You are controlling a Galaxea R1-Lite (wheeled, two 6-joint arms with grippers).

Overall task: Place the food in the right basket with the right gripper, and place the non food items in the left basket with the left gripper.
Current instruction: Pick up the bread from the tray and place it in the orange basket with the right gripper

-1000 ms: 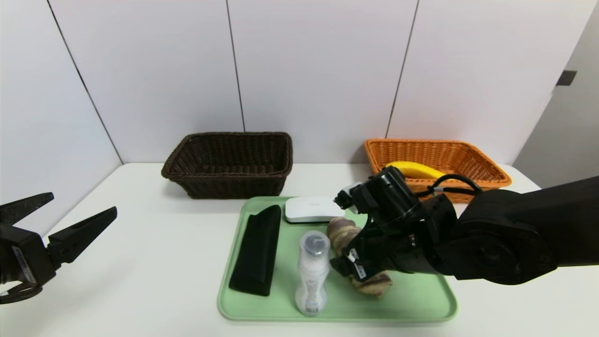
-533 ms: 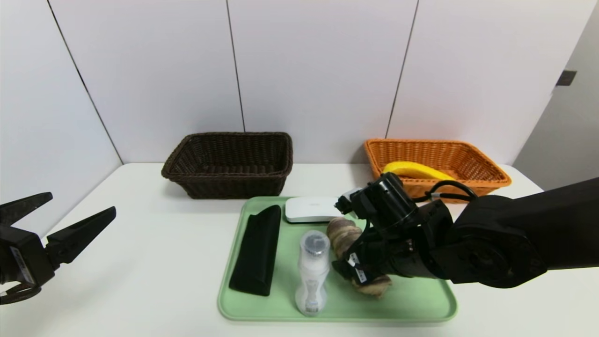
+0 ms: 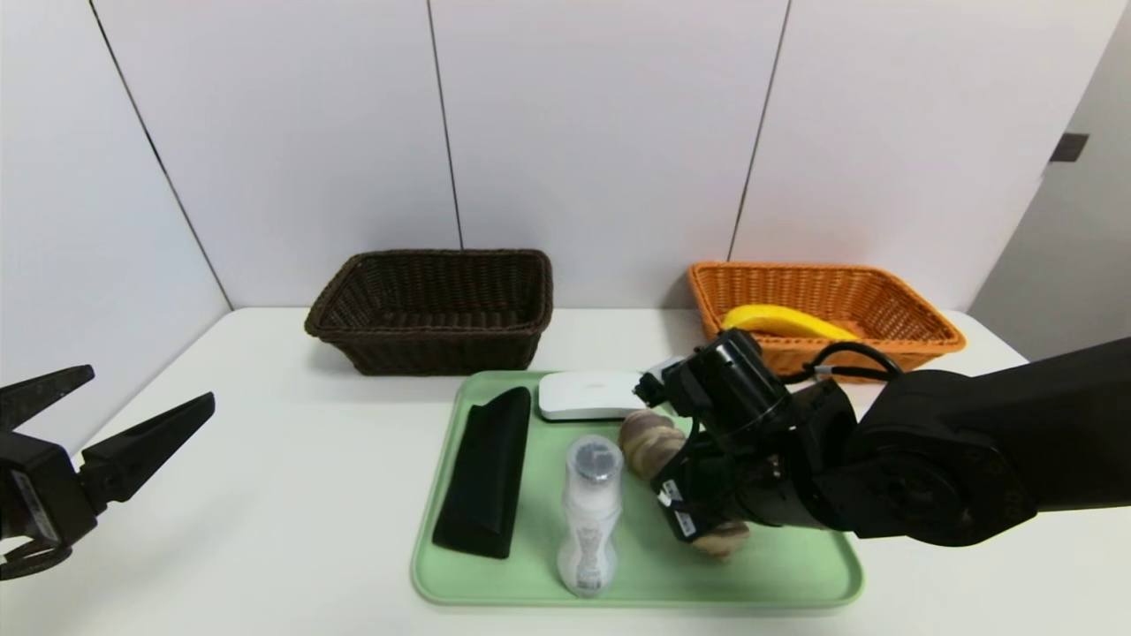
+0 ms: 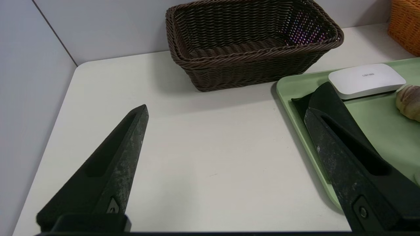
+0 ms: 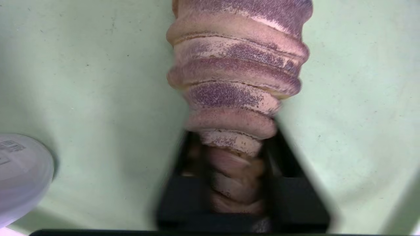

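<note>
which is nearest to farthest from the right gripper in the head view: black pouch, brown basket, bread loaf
1. Braided tan-and-purple bread loaf: clamped in the right gripper, on the tray.
2. Flat black folded pouch: the tray's left side.
3. Dark brown woven basket: far left, behind the tray.

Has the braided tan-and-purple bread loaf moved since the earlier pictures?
Yes. The braided tan-and-purple bread loaf shifted slightly right, away from the clear-white bottle, squeezed by the right gripper.

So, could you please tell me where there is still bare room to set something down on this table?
Bare tabletop lies between the open left claw and the green tray, in front of the brown basket. The tray is crowded: pouch, bottle, white device, and bread gripped by the right claw.
</note>
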